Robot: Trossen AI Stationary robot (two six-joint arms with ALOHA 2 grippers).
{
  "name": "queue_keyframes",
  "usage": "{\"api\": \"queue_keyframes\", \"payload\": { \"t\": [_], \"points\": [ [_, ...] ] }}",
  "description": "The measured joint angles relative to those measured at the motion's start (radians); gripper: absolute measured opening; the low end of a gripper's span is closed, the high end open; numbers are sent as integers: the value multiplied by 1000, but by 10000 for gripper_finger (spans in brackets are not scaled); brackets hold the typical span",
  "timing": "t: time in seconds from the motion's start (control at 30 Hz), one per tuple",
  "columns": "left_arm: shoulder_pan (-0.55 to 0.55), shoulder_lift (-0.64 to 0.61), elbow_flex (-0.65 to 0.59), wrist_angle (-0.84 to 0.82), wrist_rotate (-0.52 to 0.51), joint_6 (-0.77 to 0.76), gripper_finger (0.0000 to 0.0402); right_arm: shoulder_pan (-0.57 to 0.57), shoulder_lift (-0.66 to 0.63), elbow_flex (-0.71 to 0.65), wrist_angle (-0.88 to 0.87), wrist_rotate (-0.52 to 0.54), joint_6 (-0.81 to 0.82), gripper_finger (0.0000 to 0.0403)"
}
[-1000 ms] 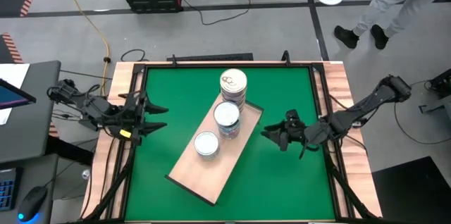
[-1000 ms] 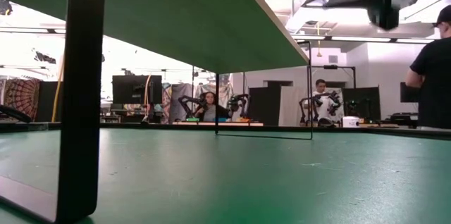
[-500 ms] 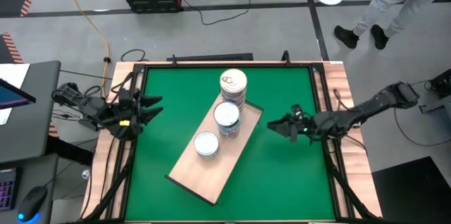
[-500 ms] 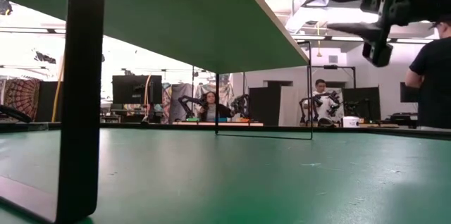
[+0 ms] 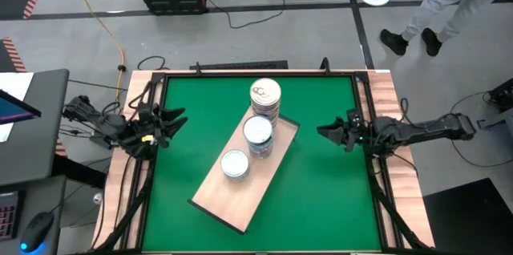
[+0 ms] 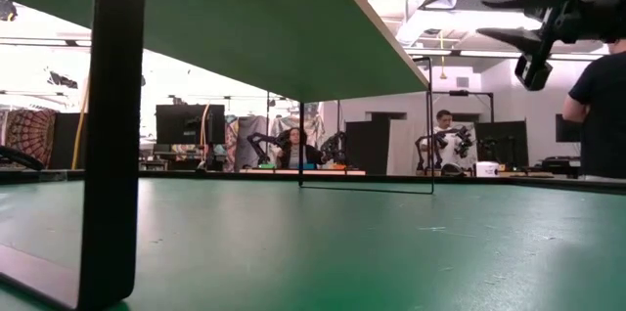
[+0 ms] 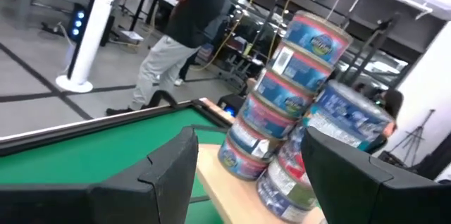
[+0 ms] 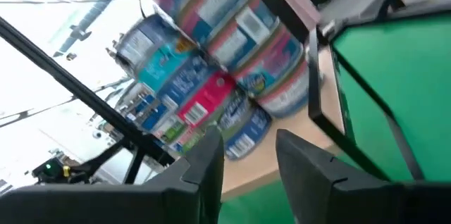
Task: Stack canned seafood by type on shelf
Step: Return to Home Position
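Tins [image 5: 258,133] sorted in three stacks on shelf [image 5: 232,203], frame centre. Left hand [image 5: 175,118] mid-left, right hand [image 5: 327,133] mid-right: both parted, empty, off the stacks since stacking looks done.

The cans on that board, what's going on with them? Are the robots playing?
Nothing is holding the tins right now. They sit in three stacks on the wooden shelf in the middle of the green table. The left gripper hangs open and empty at the table's left edge, and the right gripper hangs open and empty near the right edge. The stacking looks finished.
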Motion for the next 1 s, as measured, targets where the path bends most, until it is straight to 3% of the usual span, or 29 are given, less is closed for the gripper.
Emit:
{"api": "queue_keyframes", "payload": {
  "t": [0.43,0.67,1.0],
  "points": [
    [0,-45,-80,3,7,-82,242,-90,-347,0,-278,0,-68,135],
    [0,-97,-81,-37,7,-76,240,-101,-345,-22,-300,-1,-48,132],
    [0,-121,-99,-155,86,-221,187,-88,-344,-93,-276,23,-7,132]
  ]
}}
